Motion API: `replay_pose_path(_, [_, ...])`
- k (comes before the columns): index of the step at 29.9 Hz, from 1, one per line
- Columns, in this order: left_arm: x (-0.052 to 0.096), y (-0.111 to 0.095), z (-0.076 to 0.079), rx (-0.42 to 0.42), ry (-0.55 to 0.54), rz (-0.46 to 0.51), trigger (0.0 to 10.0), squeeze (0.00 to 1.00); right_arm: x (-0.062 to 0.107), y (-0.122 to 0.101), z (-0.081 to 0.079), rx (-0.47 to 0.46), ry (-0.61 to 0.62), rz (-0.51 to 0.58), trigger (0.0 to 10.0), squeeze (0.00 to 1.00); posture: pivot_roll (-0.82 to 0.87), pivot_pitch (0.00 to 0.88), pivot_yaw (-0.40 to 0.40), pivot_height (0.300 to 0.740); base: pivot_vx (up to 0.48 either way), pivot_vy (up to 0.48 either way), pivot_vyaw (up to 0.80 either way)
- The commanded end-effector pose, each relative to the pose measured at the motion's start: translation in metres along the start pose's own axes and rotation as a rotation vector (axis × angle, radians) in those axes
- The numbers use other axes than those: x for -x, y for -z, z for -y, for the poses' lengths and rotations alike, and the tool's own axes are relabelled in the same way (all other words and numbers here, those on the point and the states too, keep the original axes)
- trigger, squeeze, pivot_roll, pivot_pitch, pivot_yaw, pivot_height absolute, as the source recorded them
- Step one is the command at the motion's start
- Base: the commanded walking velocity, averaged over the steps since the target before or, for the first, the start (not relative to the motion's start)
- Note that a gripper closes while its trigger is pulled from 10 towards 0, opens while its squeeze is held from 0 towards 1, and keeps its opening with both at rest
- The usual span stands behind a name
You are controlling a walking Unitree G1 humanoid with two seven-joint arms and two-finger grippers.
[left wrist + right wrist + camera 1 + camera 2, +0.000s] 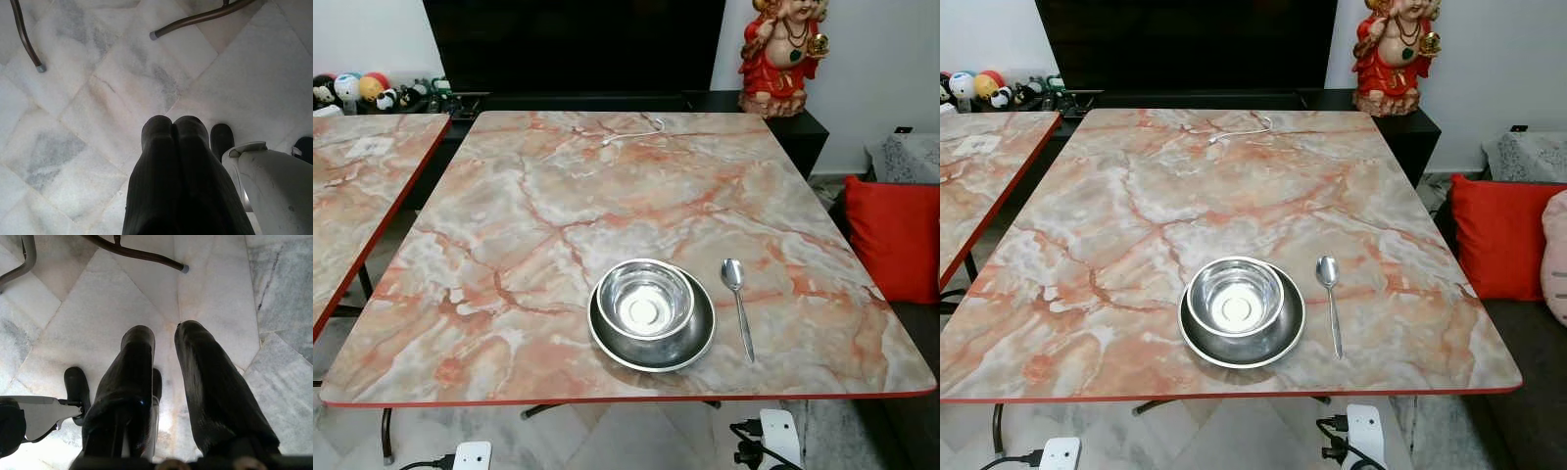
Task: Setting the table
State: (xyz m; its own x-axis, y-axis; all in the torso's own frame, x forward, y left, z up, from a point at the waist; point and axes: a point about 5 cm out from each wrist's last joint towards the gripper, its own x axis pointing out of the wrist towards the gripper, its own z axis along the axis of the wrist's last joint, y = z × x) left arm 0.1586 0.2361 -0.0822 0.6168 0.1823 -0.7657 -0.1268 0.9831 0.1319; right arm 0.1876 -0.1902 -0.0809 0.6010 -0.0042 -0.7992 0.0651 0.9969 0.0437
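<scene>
Marble-pattern table (pixel 509 225) with red edge, seen from the head camera. Near its front edge sits a steel plate (pixel 690 351) with a steel bowl (pixel 644 299) stacked inside it, bowl upright and empty. Steel spoon (pixel 738 304) lies just beside the plate on the robot's right, not touching it, bowl end pointing away from the robot, handle toward the front edge. A white cable (pixel 633 132) lies at the far end of the table.

Second table of the same marble pattern (pixel 352 196) on the left, apart from the first. Behind: dark TV unit (pixel 573 49), red and gold figurine (pixel 781 54) on a black stand, small toy figures (pixel 362 90) at far left. Red cushion (pixel 896 235) on the right.

Both arms hang below the tabletop over a white marble tile floor (pixel 73 112). Left gripper (pixel 171 128): fingers pressed together, holding nothing. Right gripper (pixel 164 335): fingers spread with a gap, holding nothing. Dark metal table legs (pixel 195 18) with capped feet rest on the floor beyond both grippers.
</scene>
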Motion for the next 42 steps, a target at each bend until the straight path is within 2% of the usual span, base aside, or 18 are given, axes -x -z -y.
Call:
replay_pose_path(1, [0.001,0.004,0.000,0.007,0.001,-0.018,10.0,0.00,0.000,0.000,0.002,-0.013,0.010,0.002,10.0,0.00,-0.03,0.000,-0.006,0.740,0.000,0.000,0.00])
replay_pose_path(11, [0.001,0.004,0.000,0.007,0.001,-0.018,10.0,0.00,0.000,0.000,0.002,-0.013,0.010,0.002,10.0,0.00,-0.03,0.000,-0.006,0.740,0.000,0.000,0.00])
replay_pose_path(13, [0.004,0.012,-0.006,0.001,0.000,-0.025,10.0,0.00,0.001,0.009,-0.015,0.027,-0.080,-0.014,10.0,0.00,-0.02,0.000,0.007,0.740,0.000,0.000,0.00])
replay_pose_path(42, [0.004,0.012,-0.007,0.002,0.001,-0.023,10.0,0.00,0.001,0.010,-0.015,0.030,-0.086,-0.014,10.0,0.00,-0.02,0.000,0.007,0.740,0.000,0.000,0.00])
